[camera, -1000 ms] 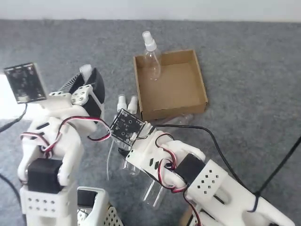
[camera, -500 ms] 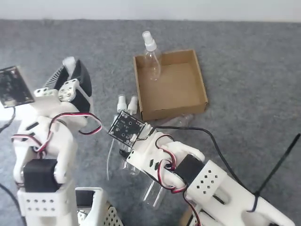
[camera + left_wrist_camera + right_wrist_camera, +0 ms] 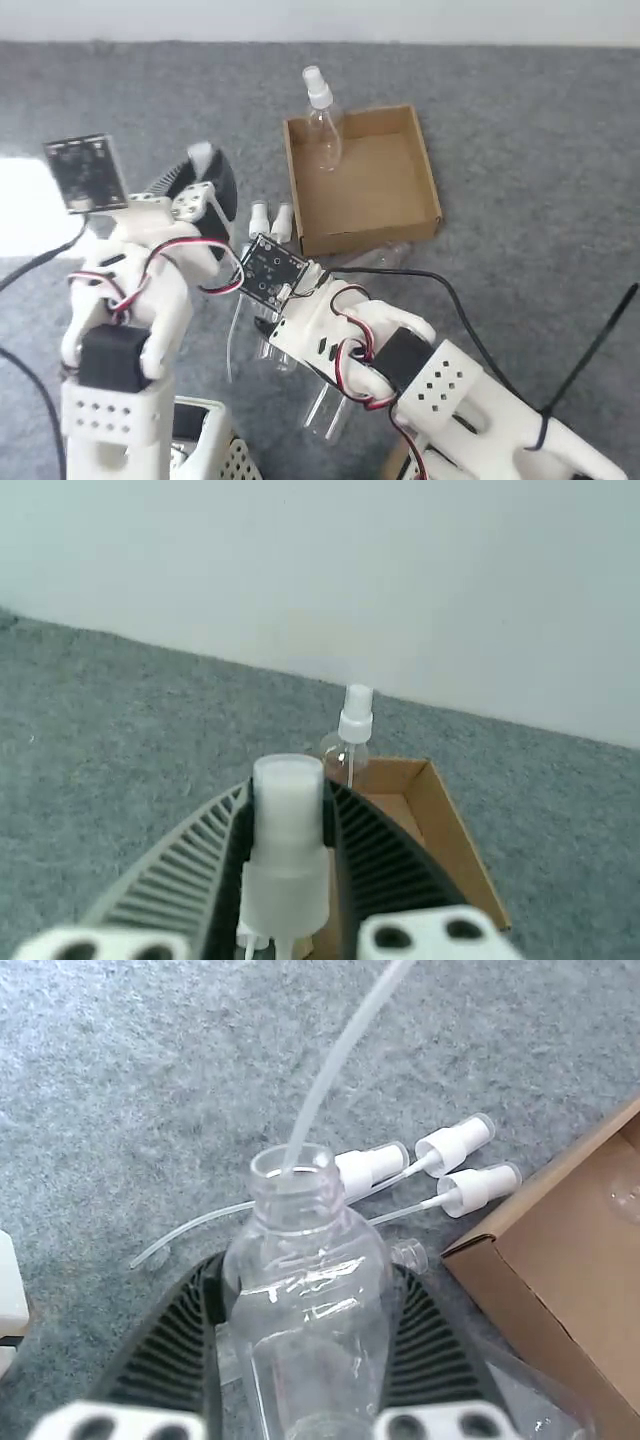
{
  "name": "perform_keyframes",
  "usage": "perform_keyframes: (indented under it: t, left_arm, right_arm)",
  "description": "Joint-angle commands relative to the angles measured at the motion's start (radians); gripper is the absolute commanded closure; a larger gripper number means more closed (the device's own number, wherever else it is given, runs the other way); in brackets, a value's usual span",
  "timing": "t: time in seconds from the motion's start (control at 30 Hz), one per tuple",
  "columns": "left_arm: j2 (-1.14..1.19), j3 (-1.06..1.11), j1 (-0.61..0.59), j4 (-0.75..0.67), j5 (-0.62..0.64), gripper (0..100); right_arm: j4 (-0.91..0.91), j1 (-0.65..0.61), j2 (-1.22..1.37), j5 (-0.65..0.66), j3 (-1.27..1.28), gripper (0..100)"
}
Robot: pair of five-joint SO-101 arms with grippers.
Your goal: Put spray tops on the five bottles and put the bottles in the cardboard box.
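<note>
Left gripper (image 3: 289, 805): jaws pressed against a white spray top (image 3: 288, 880), nozzle end up, one ribbed jaw on each side. In the high view this gripper sits at 9 o'clock of the cardboard box (image 3: 425, 165), apart from it.

Right gripper (image 3: 305, 1305): jaws clamped around the body of a clear bottle (image 3: 300, 1250), neck open. In the high view it lies at 7 o'clock of the box, under its own camera board. A thin dip tube (image 3: 340, 1060) runs down to the bottle's mouth. Its tip seems to be at or just inside the rim; cannot tell how deep.

Capped bottle (image 3: 321, 125): upright in the box's 11 o'clock corner, spray top on.

Loose spray tops (image 3: 455, 1145): lying on the grey carpet (image 3: 520, 130) just outside the box's 8 o'clock corner, tubes trailing toward the right gripper.

Spare bottles (image 3: 328, 410): clear, lying on the carpet at 6 o'clock of the right gripper, partly under the right arm. One more lies along the box's 6 o'clock wall.

Change from 0.5 s ago: the left arm has swung toward 3 o'clock. Its gripper and spray top are now closer to the box and to the right gripper, roughly where they were 1.0 s ago. Right arm, held bottle, box, capped bottle and loose tops are unchanged in place.
</note>
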Motion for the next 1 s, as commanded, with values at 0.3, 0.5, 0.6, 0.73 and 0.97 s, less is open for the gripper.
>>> perform_keyframes:
  t: [0.3, 0.5, 0.6, 0.73, 0.97]
  left_arm:
    - [-0.014, 0.064, 0.0, -0.021, -0.015, 99]
    - [-0.014, 0.085, 0.008, -0.023, -0.015, 99]
    - [-0.014, 0.087, 0.009, -0.021, -0.017, 99]
    - [-0.014, 0.084, 0.014, -0.009, -0.017, 99]
    - [-0.014, 0.087, 0.144, 0.028, -0.089, 99]
  right_arm:
    - [-0.341, 0.068, -0.137, -0.009, 0.178, 99.3]
    - [-0.544, 0.101, -0.165, -0.135, 0.262, 99.3]
    - [-0.611, 0.102, -0.165, -0.158, 0.292, 99.3]
    - [-0.67, 0.104, -0.165, -0.161, 0.322, 99.3]
    - [-0.671, 0.122, -0.165, -0.166, 0.324, 99.3]
